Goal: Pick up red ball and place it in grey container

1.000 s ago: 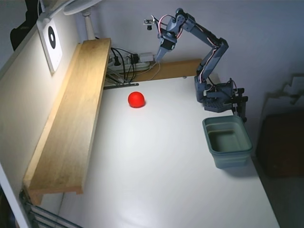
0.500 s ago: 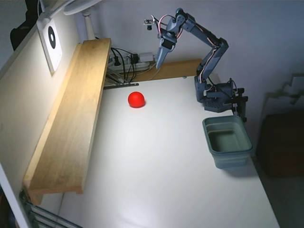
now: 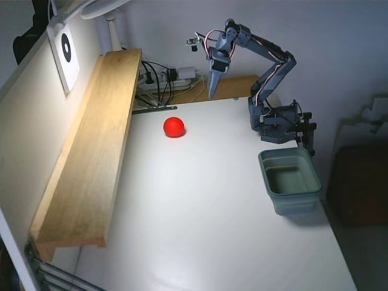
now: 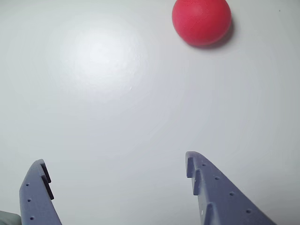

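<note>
**Claw spread wide above the surface, ball not yet taken**

Claw point(image 4: 115, 171) hangs in the air, my two purple fingers point(image 4: 213, 192) standing well apart with nothing between them but bare white surface point(image 4: 117, 93). Empty, and touching nothing.

Wrist view: red ball point(image 4: 201, 21) sits at the top edge, right of centre, well ahead of my fingertips. Smooth, unmarked, a dark shadow under its right side. A bright glare patch lies on the surface to its left.

Fixed view: my claw point(image 3: 211, 91) points downward near the far edge of the surface point(image 3: 200, 206), my arm arching up from its base point(image 3: 276, 124) at the right. The red ball point(image 3: 174, 127) rests on the surface to the left of and nearer the camera than the claw, well apart from it.

Grey container point(image 3: 290, 180): a grey-green rectangular tub with a rolled rim, upright on the surface just in front of my base, near the right edge. Interior looks empty. It stands well apart from the ball.

Surroundings: long wooden shelf point(image 3: 91, 151) runs along the left side of the surface. A tangle of cables point(image 3: 160, 79) lies at the far end, between shelf and claw. A white card with a black ring point(image 3: 65, 51) leans on the left wall.
</note>
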